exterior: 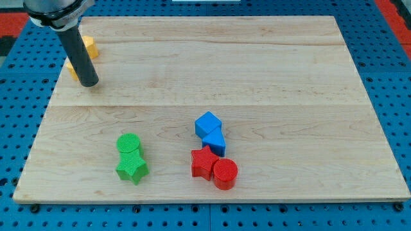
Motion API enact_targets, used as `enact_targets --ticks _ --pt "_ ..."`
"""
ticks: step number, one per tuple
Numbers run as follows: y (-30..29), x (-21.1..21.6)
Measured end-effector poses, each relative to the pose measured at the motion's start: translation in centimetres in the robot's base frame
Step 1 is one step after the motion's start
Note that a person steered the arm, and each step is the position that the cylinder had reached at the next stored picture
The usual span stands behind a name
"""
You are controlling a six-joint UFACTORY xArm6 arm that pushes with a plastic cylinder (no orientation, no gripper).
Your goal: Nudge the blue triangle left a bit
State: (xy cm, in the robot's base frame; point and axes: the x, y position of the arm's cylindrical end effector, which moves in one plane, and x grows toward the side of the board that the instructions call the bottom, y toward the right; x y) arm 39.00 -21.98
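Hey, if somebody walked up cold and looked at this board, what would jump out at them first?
Probably the dark rod at the view's top left, my tip resting on the wooden board beside partly hidden yellow blocks. Next, the tight cluster near the bottom centre: blue cube, blue triangle, red star and red cylinder. To their left sit the green cylinder and green star.
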Motion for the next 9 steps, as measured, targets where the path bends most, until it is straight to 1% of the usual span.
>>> enact_targets --ticks 1,3,4,6,7,8,9 --pt "0.2 0.0" --pt "2.7 0.0" --pt "9.5 0.2" --pt "13.6 0.2" --pt "14.5 0.2" --pt "17.5 0.3" --pt "26.0 1.4"
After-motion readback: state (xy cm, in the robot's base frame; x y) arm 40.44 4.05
